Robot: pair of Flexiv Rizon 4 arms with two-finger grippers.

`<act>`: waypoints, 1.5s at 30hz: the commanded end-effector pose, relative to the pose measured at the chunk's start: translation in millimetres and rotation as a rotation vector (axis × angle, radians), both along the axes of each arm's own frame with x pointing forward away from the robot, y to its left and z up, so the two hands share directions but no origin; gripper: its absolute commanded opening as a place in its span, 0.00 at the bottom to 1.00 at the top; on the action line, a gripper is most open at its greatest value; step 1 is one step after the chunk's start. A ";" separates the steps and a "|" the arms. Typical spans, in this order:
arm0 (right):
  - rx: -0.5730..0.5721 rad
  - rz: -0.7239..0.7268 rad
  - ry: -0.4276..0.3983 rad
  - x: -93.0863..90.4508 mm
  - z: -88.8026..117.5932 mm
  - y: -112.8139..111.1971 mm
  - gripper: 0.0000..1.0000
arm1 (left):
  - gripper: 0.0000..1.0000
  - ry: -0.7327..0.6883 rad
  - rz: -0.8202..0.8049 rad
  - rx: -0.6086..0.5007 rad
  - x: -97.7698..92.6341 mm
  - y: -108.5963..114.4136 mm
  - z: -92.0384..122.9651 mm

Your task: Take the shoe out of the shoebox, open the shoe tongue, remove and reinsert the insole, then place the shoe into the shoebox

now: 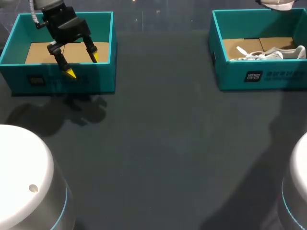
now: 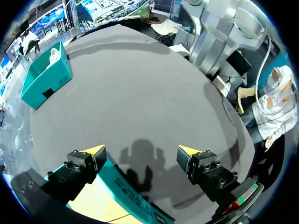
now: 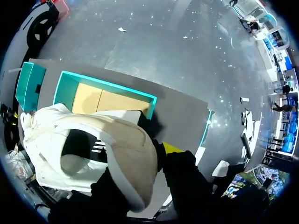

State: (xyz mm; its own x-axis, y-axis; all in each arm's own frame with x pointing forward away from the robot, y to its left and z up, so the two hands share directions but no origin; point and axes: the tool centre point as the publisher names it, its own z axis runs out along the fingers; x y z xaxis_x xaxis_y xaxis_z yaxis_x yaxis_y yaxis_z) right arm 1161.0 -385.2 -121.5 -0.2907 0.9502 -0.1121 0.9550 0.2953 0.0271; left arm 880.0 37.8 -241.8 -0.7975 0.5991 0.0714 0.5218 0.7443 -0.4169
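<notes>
**Q:** How many of each item are shown?

**A:** Two teal shoeboxes, two white shoes and two tools. The left shoebox (image 1: 96,79) (image 2: 135,193) lies directly beneath the left tool (image 1: 83,65) (image 2: 141,151). The right shoebox (image 1: 230,76) (image 2: 46,81) (image 3: 107,86) stands far to the right of that tool, across the dark worktop (image 1: 158,143).

**Q:** What is the state of the left tool?

**A:** It is spread wide, holding nothing and touching nothing. The front wall of the left shoebox passes under it, with one yellow tip on the box side and the other above the worktop just outside the wall.

**Q:** Where are the shoes and the right tool?

**A:** From overhead, one shoe (image 1: 271,53) (image 2: 55,53) (image 3: 126,149) lies in the right shoebox on the cardboard floor, toward the front wall. In the right wrist view the other sits immediately ahead of the right tool (image 3: 149,161), heel opening toward the camera, and covers much of it. That tool grips the shoe.
</notes>
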 end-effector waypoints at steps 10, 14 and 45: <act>0.005 -0.167 -0.157 -15.8 -35.4 7.9 0.00 | 1.00 -0.001 -0.001 0.002 0.1 0.6 0.0; -0.004 -0.187 -0.181 -17.3 -43.5 6.2 0.00 | 1.00 -0.001 -0.001 0.002 0.1 0.6 0.0; -0.076 -0.287 -0.227 -20.9 -88.4 16.8 0.00 | 1.00 -0.001 -0.001 0.002 0.1 0.6 0.0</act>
State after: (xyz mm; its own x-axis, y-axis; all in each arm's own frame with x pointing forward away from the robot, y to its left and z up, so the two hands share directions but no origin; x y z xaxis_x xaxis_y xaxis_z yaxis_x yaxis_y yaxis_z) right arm 1143.5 -371.1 -202.4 0.0184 0.9771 -0.2118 0.9884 0.0142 0.1511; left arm 880.0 37.8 -241.8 -0.7973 0.5993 0.0713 0.5221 0.7441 -0.4169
